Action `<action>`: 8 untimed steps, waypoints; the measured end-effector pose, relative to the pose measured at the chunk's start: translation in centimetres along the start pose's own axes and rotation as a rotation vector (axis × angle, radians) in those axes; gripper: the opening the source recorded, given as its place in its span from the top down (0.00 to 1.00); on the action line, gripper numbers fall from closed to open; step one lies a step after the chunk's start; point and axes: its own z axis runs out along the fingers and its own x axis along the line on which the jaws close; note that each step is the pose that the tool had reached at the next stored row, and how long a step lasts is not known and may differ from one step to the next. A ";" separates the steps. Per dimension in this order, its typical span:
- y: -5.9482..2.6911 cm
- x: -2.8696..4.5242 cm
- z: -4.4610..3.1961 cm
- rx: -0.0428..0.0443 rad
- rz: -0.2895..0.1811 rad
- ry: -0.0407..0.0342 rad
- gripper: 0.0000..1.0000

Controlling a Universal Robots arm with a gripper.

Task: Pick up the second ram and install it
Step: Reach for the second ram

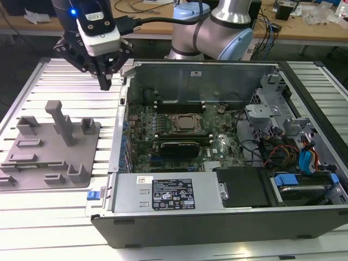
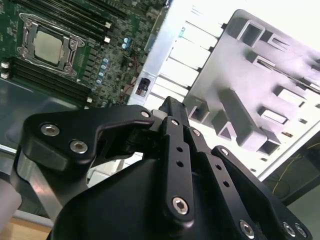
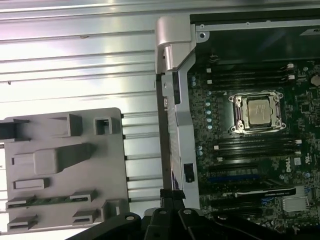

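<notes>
1. Sitting at the exterior view's left, a flat grey plastic fixture plate (image 1: pixel 51 163) with raised blocks and one tall post rests on the white ribbed metal table (image 1: pixel 49 76).
2. The second ram, a long thin green circuit-board strip (image 3: pixel 50 201), stands on its long edge in a slot of that plate in the first wrist view. Small grey clips bracket its ends, and nothing touches it.
3. Right of the plate, the black two-fingered gripper (image 1: pixel 105 84) hangs above the table between the fixture and the computer case's side wall. Its fingers point down, well apart from the ram.
4. The claw's fingers are drawn together at the tips, with nothing clamped between them.
5. Further right stands the open dark metal computer case (image 1: pixel 217 225), exposing its green motherboard (image 1: pixel 142 122). A square silver processor socket (image 1: pixel 185 124) sits mid-board, with long black memory slots (image 1: pixel 179 102) on both sides of it.
6. A grey boxed power supply with a black label (image 1: pixel 168 194) lies along the case's near edge.
7. Behind the case rises the silver and pale blue robot arm (image 1: pixel 228 27).
8. At the exterior view's far right, a grey drive cage (image 1: pixel 266 117) stands beside a bundle of red, orange and blue cables (image 1: pixel 296 155).
</notes>
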 end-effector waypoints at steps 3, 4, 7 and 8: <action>-0.05 0.71 -0.02 0.0001 0.000 0.0001 0.92; -0.07 0.88 -0.02 0.0001 0.000 0.0001 0.92; -0.12 1.56 -0.03 0.0000 0.000 0.0000 0.92; -0.13 1.74 -0.04 0.0001 0.000 0.0001 0.92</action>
